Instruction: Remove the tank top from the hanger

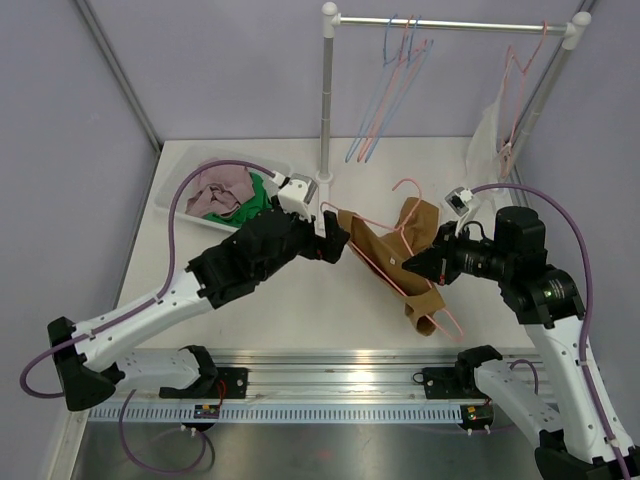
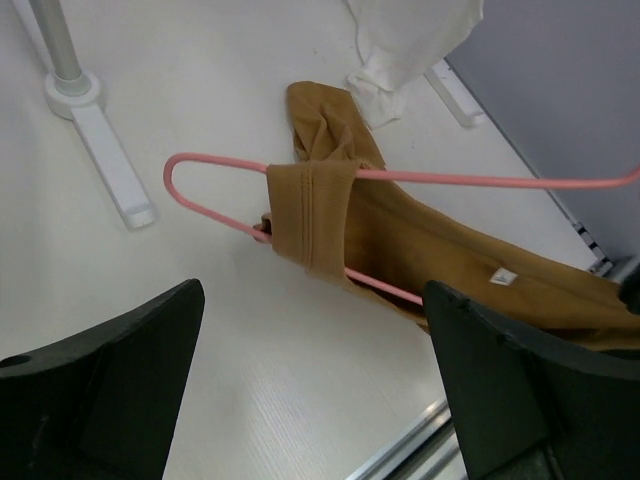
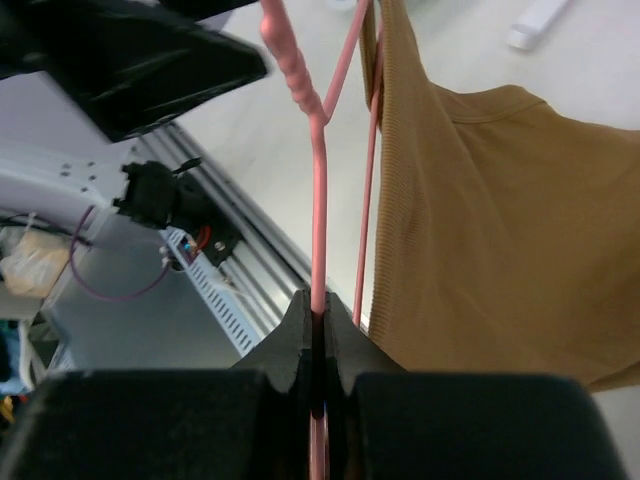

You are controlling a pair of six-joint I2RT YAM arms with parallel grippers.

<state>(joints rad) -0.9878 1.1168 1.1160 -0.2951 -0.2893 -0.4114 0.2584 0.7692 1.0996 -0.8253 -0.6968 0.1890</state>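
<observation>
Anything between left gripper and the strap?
No: in the left wrist view, only bare table separates the open left gripper from the tank top strap.

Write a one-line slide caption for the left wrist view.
Open left fingers flank a brown tank top, strap looped around a pink hanger.

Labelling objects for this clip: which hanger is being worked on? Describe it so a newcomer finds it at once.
In front of the clothes rail, over the middle of the white table, is a pink wire hanger. Unlike the hangers on the rail, it carries a brown tank top and is pinched by the right gripper.
</observation>
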